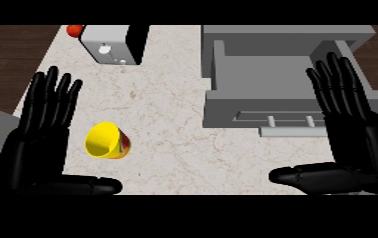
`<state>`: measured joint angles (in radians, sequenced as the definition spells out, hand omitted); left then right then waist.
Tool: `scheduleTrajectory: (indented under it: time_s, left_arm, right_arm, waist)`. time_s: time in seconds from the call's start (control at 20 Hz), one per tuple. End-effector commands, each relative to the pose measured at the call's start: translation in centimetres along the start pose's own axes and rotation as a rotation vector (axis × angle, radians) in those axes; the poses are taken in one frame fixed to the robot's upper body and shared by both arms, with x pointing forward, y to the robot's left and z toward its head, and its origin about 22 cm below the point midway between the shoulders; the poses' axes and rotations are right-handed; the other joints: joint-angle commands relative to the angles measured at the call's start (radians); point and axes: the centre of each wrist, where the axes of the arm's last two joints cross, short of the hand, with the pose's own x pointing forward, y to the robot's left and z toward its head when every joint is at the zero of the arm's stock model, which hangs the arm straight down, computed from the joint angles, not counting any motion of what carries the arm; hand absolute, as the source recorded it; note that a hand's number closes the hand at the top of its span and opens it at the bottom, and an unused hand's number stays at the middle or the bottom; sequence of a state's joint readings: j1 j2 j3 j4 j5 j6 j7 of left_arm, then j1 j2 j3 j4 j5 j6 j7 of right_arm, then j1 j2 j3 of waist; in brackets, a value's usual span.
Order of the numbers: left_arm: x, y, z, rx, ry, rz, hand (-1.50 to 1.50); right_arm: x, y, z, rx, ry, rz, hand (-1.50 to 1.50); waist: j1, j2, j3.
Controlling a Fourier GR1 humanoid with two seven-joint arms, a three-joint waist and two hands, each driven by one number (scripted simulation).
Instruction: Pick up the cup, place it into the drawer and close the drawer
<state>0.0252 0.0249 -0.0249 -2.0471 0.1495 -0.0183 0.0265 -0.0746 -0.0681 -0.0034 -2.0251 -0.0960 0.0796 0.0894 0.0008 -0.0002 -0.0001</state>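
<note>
Single head view looks steeply down, close over the counter [184, 132]

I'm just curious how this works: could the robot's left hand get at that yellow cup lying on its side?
Probably yes. The left hand is open right beside the tipped yellow cup, and only bare marble counter lies between them.

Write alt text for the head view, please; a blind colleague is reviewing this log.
A yellow cup lies on its side on a marble counter beside the open left hand. At right, a grey drawer stands open, its front partly behind the open right hand. A white and black appliance sits at the back.
</note>
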Motion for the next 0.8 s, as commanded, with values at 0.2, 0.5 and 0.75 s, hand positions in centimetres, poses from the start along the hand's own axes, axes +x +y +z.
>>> scheduleTrajectory:
  time_s: [0.2,0.5,0.75]
  left_arm:
    - [-0.5,-1.3,-0.4,0.015,0.032,0.010,-1.50]
    - [-1.0,0.8,2.5,0.032,0.050,-0.012,-1.50]
    - [-3.7,2.5,1.4,0.083,0.095,-0.024,-1.50]
  right_arm:
    - [-1.4,0.7,-1.0,0.010,-0.003,-0.008,-1.50]
    - [0.3,1.3,-1.2,-0.011,-0.008,-0.003,-1.50]
    - [1.8,0.4,-0.1,-0.011,-0.017,-0.004,-1.50]
  waist:
    - [0.000,0.000,0.000]
    - [0.003,0.000,0.000]
    - [-0.002,0.000,0.000]
